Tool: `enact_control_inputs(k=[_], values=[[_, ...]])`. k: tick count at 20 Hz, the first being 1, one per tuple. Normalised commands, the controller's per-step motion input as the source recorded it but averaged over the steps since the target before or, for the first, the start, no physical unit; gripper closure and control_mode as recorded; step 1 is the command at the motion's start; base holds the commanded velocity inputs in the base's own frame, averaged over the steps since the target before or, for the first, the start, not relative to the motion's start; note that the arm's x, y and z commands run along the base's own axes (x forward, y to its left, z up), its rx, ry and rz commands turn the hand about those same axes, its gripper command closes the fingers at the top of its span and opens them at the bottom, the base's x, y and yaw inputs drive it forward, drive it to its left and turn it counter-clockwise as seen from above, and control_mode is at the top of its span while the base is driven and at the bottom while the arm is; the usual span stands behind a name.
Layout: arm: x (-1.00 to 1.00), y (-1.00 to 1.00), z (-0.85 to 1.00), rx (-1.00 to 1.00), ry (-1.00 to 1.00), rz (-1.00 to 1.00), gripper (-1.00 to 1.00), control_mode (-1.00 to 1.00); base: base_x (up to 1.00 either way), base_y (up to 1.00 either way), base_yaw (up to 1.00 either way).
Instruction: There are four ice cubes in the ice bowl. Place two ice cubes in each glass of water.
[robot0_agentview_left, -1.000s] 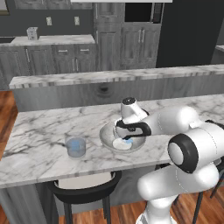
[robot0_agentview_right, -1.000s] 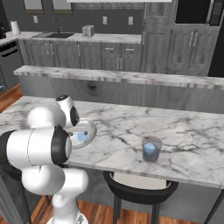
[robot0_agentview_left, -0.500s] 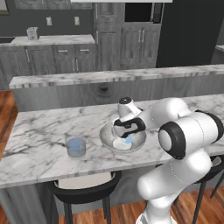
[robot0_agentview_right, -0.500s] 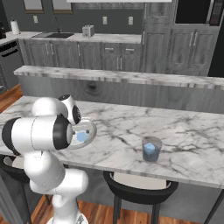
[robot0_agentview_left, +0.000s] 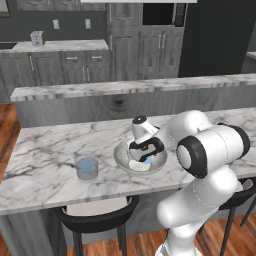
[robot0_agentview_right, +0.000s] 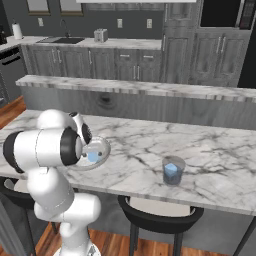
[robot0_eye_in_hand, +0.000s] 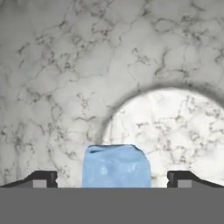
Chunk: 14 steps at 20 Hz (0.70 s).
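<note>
Small pale blue translucent ice cube (robot0_eye_in_hand: 116, 165) inside wide shallow grey metal bowl (robot0_agentview_left: 122, 152), between spread gripper (robot0_eye_in_hand: 113, 178) fingers. Probably light, hard, slippery; best pinched squarely across opposite flat faces.

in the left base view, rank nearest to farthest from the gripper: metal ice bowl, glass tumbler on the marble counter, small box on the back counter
1. The shallow grey metal ice bowl: right under the open gripper.
2. The clear bluish glass tumbler: to the bowl's left on the marble counter.
3. The small grey box: on the far back counter, upper left.
</note>
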Motion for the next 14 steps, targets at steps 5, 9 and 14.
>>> enact_control_inputs(k=[5,9,14], values=[[0.18,0.00,-0.19,-0.01,-0.04,-0.02,-1.00,-1.00,0.00,0.00,0.00],[0.03,0.00,-0.12,-0.01,0.00,-0.05,-1.00,-1.00,0.00,0.00,0.00],[-0.01,0.00,-0.03,-0.03,0.00,-0.09,-1.00,-1.00,0.00,0.00,0.00]])
